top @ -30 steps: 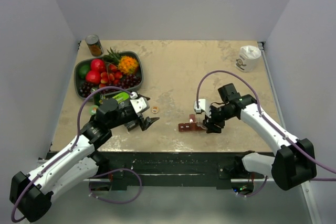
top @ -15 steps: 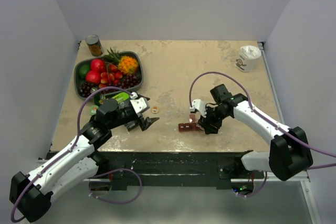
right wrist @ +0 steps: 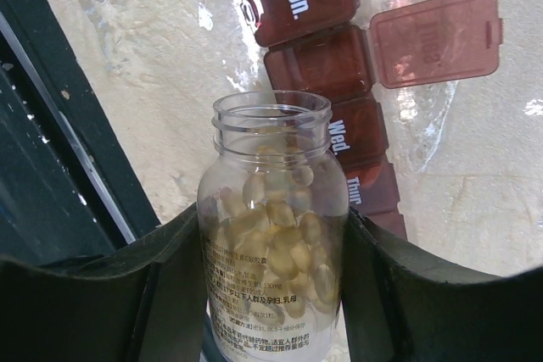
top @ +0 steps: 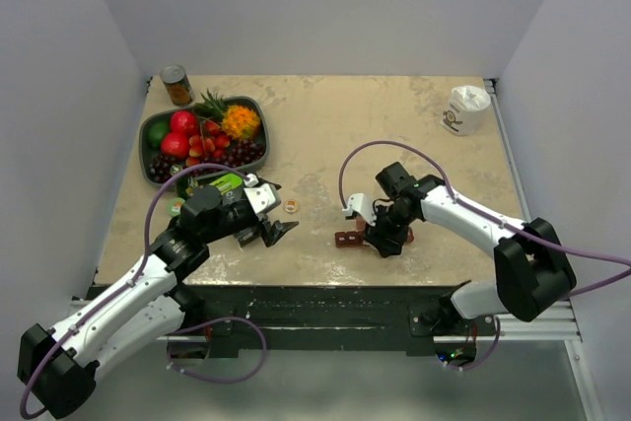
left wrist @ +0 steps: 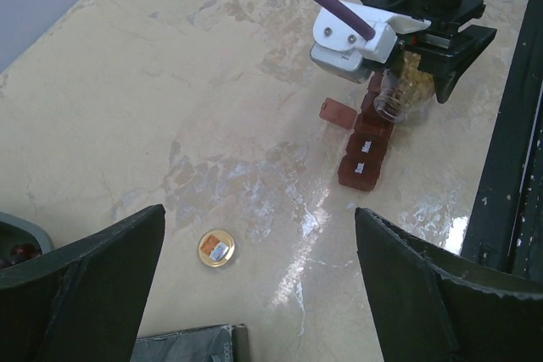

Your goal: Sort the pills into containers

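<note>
My right gripper [right wrist: 273,269] is shut on a small clear bottle [right wrist: 271,243] full of tan pills [right wrist: 284,218]; the bottle has no cap and its mouth is tipped toward the containers [right wrist: 327,65], a dark red-brown strip of day-marked compartments. One compartment beside "Mon." has its lid [right wrist: 434,36] swung open. In the top view the right gripper [top: 387,234] hangs over the strip [top: 350,239] near the table's front edge. The left wrist view shows the strip [left wrist: 365,146] and the bottle [left wrist: 399,99]. My left gripper [left wrist: 254,286] is open and empty, left of the strip [top: 274,232].
A small gold bottle cap [left wrist: 216,248] lies on the table between my left fingers [top: 291,206]. A grey-green fruit bowl [top: 202,137] and a metal can [top: 176,85] stand at the back left. A white cup [top: 465,108] stands at the back right. The table's dark front edge [right wrist: 51,125] runs close by the strip.
My right arm has come down a little with the bottle over the strip, and its gripper has turned slightly. The left arm has not moved.
</note>
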### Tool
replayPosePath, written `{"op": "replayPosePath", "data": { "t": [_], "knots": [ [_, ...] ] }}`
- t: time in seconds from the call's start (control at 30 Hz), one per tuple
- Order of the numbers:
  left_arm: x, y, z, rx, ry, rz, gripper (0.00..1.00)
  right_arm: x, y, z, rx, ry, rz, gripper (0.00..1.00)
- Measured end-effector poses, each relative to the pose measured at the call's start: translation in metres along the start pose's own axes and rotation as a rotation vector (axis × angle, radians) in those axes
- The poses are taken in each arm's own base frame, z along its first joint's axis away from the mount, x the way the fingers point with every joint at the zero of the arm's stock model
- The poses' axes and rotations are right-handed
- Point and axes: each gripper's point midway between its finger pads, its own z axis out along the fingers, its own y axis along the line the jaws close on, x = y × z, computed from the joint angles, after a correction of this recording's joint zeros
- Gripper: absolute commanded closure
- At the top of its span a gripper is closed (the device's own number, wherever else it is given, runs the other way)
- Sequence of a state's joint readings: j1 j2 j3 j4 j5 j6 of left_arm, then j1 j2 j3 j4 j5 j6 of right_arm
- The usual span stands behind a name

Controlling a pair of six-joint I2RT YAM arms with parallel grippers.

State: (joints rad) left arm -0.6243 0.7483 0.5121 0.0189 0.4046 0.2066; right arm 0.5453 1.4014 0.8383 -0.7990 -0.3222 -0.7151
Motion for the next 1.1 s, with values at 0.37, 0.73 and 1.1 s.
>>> {"op": "replayPosePath", "data": {
  "t": [0.37, 0.73, 1.1],
  "knots": [
    [-0.001, 0.0, 0.0, 0.0, -0.002, 0.001, 0.03, 0.0, -0.01, 0.001, 0.022, 0.053, 0.035, 0.87],
    [-0.001, 0.0, 0.0, 0.001, -0.002, 0.0, 0.03, -0.001, -0.009, -0.001, 0.022, 0.1, 0.048, 0.87],
    [0.0, -0.001, 0.0, 0.008, -0.002, 0.0, 0.04, 0.005, -0.007, 0.002, 0.019, 0.148, 0.058, 0.87]
  ]
}}
